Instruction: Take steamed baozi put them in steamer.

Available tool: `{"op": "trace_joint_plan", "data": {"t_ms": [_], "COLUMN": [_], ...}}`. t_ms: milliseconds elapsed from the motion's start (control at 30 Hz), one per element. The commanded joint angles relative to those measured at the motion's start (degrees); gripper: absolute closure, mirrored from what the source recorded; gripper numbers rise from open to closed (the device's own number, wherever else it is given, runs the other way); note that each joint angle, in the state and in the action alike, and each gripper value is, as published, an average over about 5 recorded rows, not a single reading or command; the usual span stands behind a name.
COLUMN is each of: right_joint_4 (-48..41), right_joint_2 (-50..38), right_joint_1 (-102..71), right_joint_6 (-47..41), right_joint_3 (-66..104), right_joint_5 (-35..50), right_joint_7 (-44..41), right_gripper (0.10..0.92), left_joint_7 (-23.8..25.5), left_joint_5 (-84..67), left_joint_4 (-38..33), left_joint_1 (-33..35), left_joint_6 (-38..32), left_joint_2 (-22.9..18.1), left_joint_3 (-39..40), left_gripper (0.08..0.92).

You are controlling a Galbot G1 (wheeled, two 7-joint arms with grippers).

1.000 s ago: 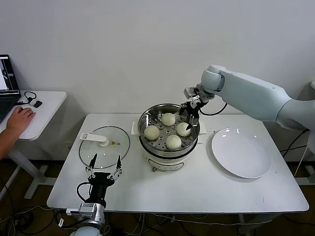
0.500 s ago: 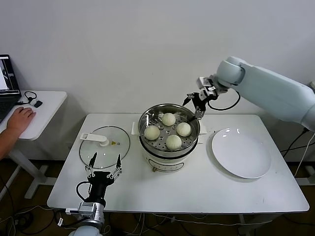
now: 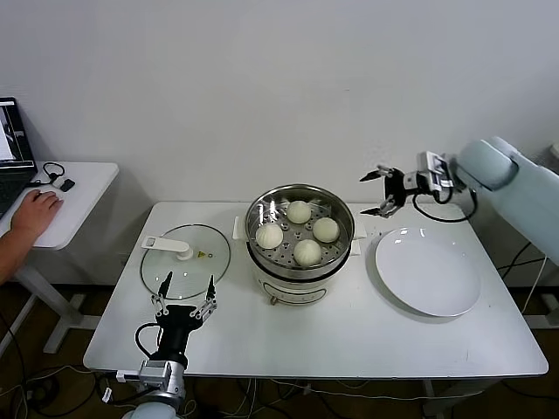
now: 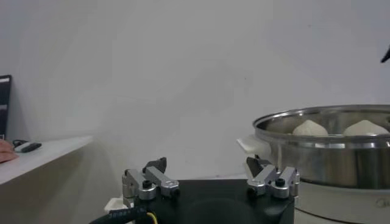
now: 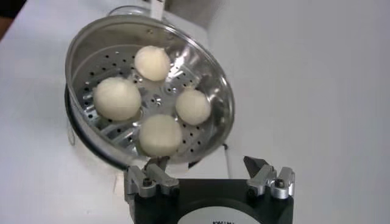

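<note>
Withdrawn since earlier: right gripper (image 3: 382, 192), from steamer (image 3: 300, 202) rim to above plate (image 3: 428, 272), jaws wide, empty.
Head view: four baozi (image 3: 307, 251) inside steamer; left gripper (image 3: 185, 298) parked open.
Right wrist view: baozi (image 5: 161, 135) seated apart. Risk: return swing clipping rim.

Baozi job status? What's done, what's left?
Done: all four steamed baozi sit in the steamer; the plate is bare. In hand: nothing; right tool is open above the table beside the steamer, left tool open by the glass lid. Left: nothing visible.
</note>
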Motion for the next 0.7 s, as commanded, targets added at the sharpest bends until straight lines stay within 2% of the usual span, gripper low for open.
{"op": "trace_joint_plan", "data": {"t_ms": [33,333,700], "right_joint_4": [11.15,16.2,21.38], "right_joint_2": [-6.68,13.06,28.11], "right_joint_1": [-44.53,-67.42,-83.97], "right_joint_6": [3.88,11.53,18.75], "right_joint_3": [45.05,69.86,75.57], "right_joint_5": [-0.71,-3.04,-0.48], "right_joint_7": [12.67,28.69,38.64], "right_gripper": [0.203,0.203,0.203], "left_joint_7": [-0.04,0.23,0.85], "left_joint_5": [0.33,1.49,1.22], "left_joint_4": [0.07,-1.05,-0.81], "left_joint_1": [0.45,-0.31,-1.05], "left_joint_6": [-0.31,0.76,0.96], "left_joint_2": [-0.18,0.42,0.21], "left_joint_3": [0.19,-0.37,-0.56], "left_gripper": [0.177,0.177,0.177]}}
